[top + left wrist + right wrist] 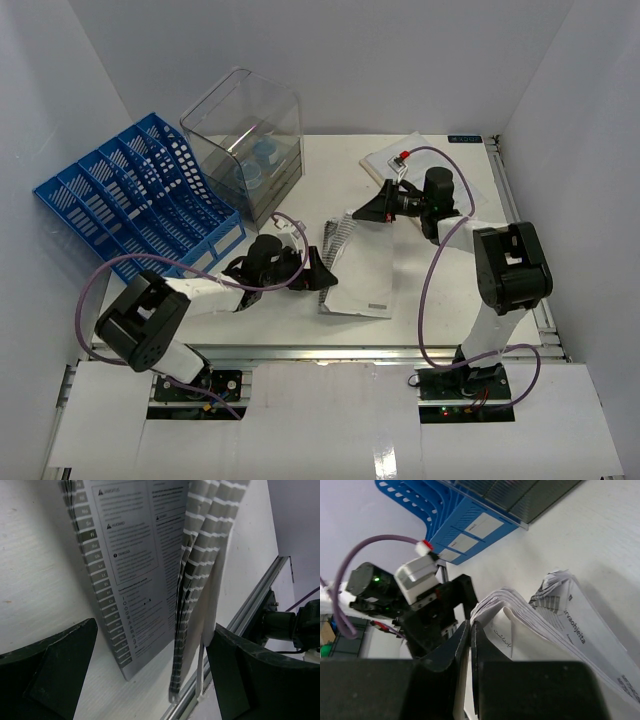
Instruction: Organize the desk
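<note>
Top external view, reading left to right: the blue file rack (130, 205) and the clear bin (245, 135) sit well beyond our left gripper (312, 272). Its fingers stand spread wide with nothing pinched, and the booklet (362, 275) hangs between them from our right gripper. At the booklet's far edge our right gripper (362, 214) has its 2 fingers pressed together on a few lifted pages. The sheets hang down from the pinch while the rest droops to the desk below.

We judge the step in hand to be gathering this booklet so it can be filed. To do it well, we should hold the right pinch firm and low. The left fingers should stay with 1 on each side of the whole stack. They should close only when every page sits between them — loose leaves caught outside the fingers could crease or tear.
</note>
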You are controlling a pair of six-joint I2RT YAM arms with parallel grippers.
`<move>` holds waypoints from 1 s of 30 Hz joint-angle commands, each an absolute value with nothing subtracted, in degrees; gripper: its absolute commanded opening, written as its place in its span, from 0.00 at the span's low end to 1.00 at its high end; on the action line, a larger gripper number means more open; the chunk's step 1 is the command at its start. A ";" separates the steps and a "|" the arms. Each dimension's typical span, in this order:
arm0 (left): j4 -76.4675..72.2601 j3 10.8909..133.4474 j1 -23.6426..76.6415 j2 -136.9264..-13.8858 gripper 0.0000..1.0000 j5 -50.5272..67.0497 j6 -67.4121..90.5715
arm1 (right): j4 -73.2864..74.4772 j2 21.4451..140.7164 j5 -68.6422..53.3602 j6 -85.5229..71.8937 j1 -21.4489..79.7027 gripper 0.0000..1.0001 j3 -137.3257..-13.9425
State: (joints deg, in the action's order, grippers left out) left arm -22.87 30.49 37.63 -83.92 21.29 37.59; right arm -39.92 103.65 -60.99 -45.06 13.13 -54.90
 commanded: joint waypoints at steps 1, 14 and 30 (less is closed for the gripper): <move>-30.06 30.19 37.88 -86.56 0.98 25.09 41.09 | -46.14 99.81 -63.64 -47.21 12.92 0.08 -53.14; -28.47 34.10 37.88 -91.58 0.92 26.89 40.34 | -38.50 98.52 -63.37 -38.67 13.54 0.08 -51.77; -43.35 37.27 37.88 -100.60 0.15 41.41 46.05 | -29.71 97.58 -61.15 -29.54 15.11 0.09 -50.51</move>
